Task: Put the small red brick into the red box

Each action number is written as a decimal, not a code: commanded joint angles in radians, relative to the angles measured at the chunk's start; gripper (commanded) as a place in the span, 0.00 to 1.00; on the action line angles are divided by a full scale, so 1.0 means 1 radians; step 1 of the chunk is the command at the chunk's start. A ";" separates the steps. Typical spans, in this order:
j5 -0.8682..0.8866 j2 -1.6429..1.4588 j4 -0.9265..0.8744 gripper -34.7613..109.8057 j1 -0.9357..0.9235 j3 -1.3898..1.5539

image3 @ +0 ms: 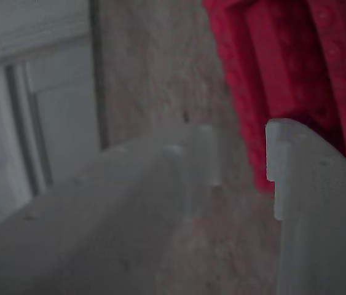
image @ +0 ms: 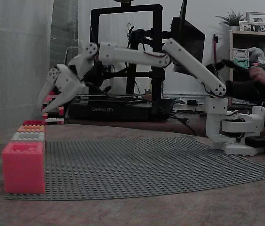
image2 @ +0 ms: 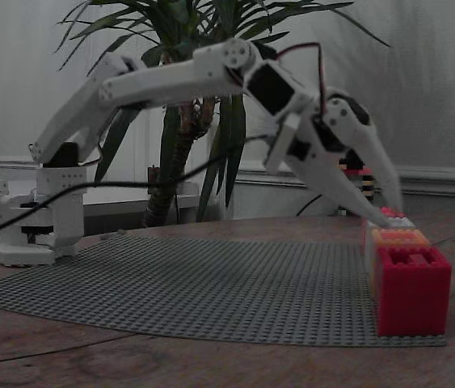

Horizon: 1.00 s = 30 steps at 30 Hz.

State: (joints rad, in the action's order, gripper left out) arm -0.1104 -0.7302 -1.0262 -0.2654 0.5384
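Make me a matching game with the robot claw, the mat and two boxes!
Things:
1. gripper
2. baseplate
3. pink-red box
4. orange box

Clues:
A. grey, studded, lying under the boxes
B. front of the row in a fixed view
C. white, jaws nearly shut
D. just behind the grey box in that view

Pairs: 1-C, 2-A, 3-B, 4-D

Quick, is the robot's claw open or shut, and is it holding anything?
Gripper: nearly shut, with nothing between its fingers; it hangs over the far end of the row of boxes, by the red box.
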 commanded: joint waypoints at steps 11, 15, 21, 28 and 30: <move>-0.107 -1.437 0.071 0.24 0.109 1.537; -0.092 -1.723 0.031 0.24 0.181 1.888; -0.032 -2.068 -0.118 0.24 0.233 2.129; -0.002 -2.353 -0.313 0.24 0.250 2.229; 0.015 -2.419 -0.347 0.24 0.258 2.269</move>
State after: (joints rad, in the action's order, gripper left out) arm -0.0951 -3.0572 -1.3146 -0.0199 2.7826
